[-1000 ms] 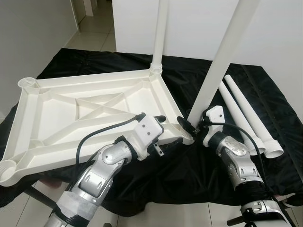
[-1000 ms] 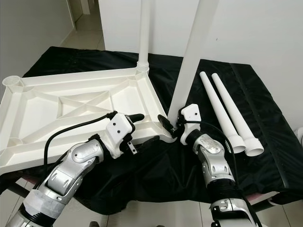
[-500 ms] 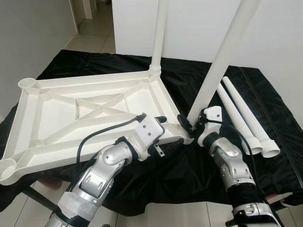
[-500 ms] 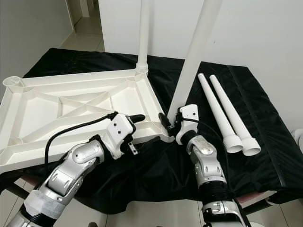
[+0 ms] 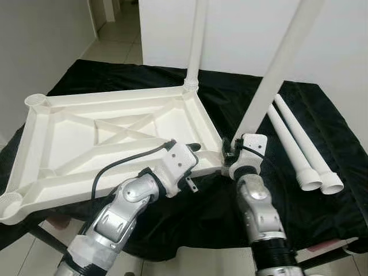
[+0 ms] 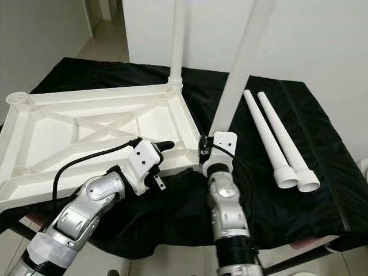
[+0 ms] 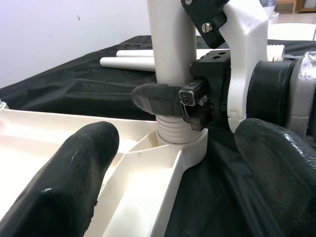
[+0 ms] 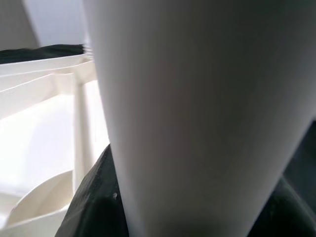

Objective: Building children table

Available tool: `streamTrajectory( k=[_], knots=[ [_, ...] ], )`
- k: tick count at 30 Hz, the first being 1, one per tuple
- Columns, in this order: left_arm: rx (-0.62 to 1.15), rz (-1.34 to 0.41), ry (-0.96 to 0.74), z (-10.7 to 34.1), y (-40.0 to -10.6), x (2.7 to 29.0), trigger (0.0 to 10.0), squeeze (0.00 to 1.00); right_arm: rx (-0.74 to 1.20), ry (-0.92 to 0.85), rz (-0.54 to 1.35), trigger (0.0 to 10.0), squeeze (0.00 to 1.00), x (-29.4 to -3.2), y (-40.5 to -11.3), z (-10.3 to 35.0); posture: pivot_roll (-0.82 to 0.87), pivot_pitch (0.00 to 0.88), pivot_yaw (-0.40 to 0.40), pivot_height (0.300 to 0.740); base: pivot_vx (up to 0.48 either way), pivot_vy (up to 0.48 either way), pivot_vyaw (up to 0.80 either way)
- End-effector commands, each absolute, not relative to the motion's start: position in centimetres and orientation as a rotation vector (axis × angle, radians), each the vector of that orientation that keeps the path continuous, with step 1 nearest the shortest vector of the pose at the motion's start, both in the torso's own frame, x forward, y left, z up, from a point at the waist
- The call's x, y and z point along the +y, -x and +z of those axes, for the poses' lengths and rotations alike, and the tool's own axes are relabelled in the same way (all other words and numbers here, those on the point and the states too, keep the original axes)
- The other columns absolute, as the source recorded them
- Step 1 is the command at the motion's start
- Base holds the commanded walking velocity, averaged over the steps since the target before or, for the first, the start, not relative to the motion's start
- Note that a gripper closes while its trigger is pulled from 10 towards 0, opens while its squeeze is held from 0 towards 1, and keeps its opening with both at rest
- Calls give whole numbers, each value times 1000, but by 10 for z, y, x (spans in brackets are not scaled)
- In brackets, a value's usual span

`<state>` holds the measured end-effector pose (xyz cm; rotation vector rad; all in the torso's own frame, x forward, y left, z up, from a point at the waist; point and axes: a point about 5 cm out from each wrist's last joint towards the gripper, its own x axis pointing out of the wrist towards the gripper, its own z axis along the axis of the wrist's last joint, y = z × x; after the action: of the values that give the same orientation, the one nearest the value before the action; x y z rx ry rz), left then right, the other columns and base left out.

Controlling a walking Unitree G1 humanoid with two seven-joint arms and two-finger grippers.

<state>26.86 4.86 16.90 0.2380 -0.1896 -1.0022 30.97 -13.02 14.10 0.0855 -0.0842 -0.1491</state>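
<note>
The right gripper point(image 7: 195, 106) is pinching the second leg point(image 5: 275, 75) just above the tabletop's point(image 5: 86, 135) near corner socket point(image 7: 180, 143) — threads entering. It is worth turning gently (keeping the leg upright) while the left gripper point(image 5: 192, 150), fingers spread, is bracing the rim.

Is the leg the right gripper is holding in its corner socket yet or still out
In, at least partly. The leg stands with its ribbed end in the tabletop's corner socket, clamped by the right gripper. Whether it is fully seated, cannot tell.
</note>
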Motion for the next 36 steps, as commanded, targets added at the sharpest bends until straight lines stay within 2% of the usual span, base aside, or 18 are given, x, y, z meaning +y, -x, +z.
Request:
streamTrajectory(
  k=[1, 11, 12, 13, 27, 28, 36],
  knots=[
    [-177, -1051, -252, 167, -267, 47, 10000, 0, -30, -107, -231, 10000, 0, -139, -305, 130, -7, 40, -27, 740, 0, 0, 0],
    [-178, -1048, -257, 169, -269, 48, 10000, 0, -77, -152, -166, 10000, 0, -129, -300, 139, -11, 43, -15, 740, 0, 0, 0],
    [-178, -1047, -259, 169, -270, 49, 10000, 0, -95, -169, -148, 10000, 757, -129, -300, 142, -11, 42, -15, 740, 0, 0, 0],
    [-179, -1046, -259, 169, -270, 49, 10000, 0, -108, -164, -130, 10000, 1000, -129, -299, 143, -11, 33, -11, 740, 0, 0, 0],
    [-206, -1045, -272, 176, -277, 46, 10000, 0, -72, -77, 47, 10000, 976, -141, -302, 139, -12, 8, -2, 740, 0, 0, 0],
    [-206, -1046, -273, 177, -278, 46, 10000, 0, -65, -73, 107, 10000, 0, -141, -304, 138, -12, 0, 9, 740, 0, 0, 0],
    [-175, -1090, -292, 170, -276, 49, 10000, 0, -83, -31, 258, 10000, 0, -140, -307, 140, -16, 0, 23, 740, 0, 0, 0]
  ],
)
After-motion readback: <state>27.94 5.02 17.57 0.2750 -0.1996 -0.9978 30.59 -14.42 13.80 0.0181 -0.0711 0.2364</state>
